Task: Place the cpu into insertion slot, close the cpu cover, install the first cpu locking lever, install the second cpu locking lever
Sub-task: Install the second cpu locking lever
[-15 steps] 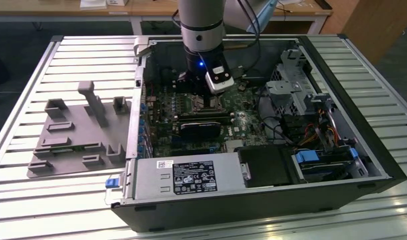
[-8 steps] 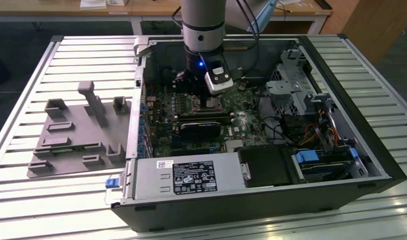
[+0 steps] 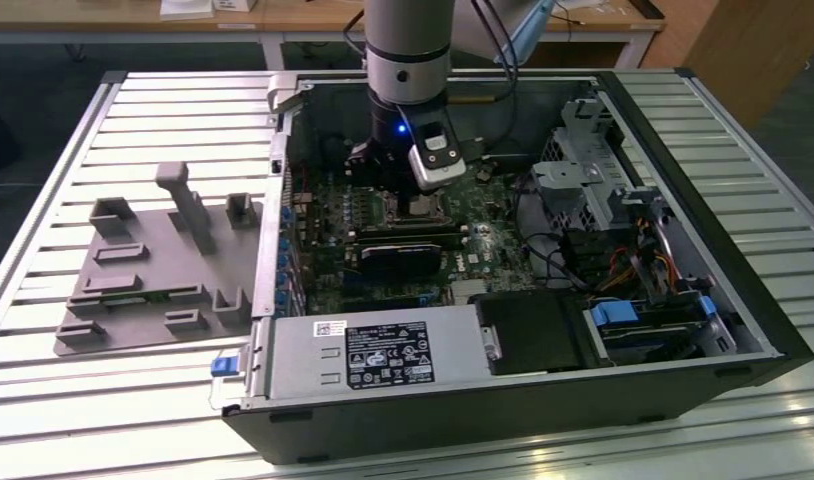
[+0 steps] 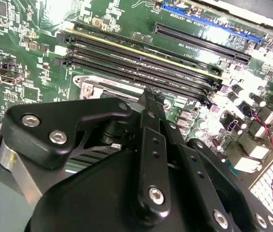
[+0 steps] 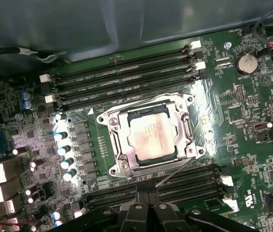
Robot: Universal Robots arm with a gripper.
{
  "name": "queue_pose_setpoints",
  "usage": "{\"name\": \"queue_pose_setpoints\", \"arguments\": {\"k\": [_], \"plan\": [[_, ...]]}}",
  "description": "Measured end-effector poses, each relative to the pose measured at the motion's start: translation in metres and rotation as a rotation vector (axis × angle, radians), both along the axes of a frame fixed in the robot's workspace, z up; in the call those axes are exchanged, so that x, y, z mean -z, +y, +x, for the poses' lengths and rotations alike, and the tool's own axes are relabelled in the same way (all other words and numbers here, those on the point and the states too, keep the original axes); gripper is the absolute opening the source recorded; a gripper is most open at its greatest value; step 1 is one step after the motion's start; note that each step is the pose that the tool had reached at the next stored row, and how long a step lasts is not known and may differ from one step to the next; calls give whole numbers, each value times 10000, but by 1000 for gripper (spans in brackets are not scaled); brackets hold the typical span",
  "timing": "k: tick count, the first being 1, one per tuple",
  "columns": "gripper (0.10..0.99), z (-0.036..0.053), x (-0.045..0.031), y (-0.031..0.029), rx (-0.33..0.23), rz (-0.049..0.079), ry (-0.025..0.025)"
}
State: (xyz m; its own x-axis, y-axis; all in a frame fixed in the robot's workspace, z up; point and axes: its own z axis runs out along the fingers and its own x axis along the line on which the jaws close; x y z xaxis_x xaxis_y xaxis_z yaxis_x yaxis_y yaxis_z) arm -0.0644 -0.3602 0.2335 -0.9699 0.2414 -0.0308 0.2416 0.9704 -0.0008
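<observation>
Chip: the cpu [image 5: 151, 136] lies flat in the insertion slot [image 5: 126, 129], silvery top up, just ahead of the claw's tip in the first wrist view.
Cover: the cpu cover [image 5: 187, 129] is a thin metal frame lying down around the chip, its square window showing the chip's top.
Levers: a thin wire lever [image 5: 175, 172] slants up off the board on the claw's side of the socket, between the cover and the nearest memory slots; whether it is latched I cannot tell.
Claw: the gripper [image 5: 147, 197] hangs over the memory slots [image 5: 184, 186] just short of the socket; its black fingers [image 5: 141, 199] stand together at the tip and hold nothing, apart from the chip and cover.
Claw, from outside: the gripper [image 3: 410, 190] points straight down into the open computer case [image 3: 674, 390], above the socket.
Board: the green motherboard [image 5: 252, 145] spreads all round the claw, with a second bank of memory slots [image 5: 122, 79] beyond the socket.
Further out: a grey tray [image 3: 140, 280] lies on the slatted table [image 3: 60, 400], well apart from the claw, on the exterior view's left of the case.
</observation>
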Motion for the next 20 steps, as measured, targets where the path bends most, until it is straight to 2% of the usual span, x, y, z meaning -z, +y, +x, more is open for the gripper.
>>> {"name": "queue_pose_setpoints", "arguments": {"k": [2, 9, 11, 15, 20], "plan": [[102, 0, 4, -17, -27, 21, -50], [102, 0, 24, -71, -213, 103, -300], [102, -1, 34, -77, -303, 122, -354], [102, -7, 61, -84, -504, 218, -393], [102, -46, 98, -129, -553, 477, -405]]}}
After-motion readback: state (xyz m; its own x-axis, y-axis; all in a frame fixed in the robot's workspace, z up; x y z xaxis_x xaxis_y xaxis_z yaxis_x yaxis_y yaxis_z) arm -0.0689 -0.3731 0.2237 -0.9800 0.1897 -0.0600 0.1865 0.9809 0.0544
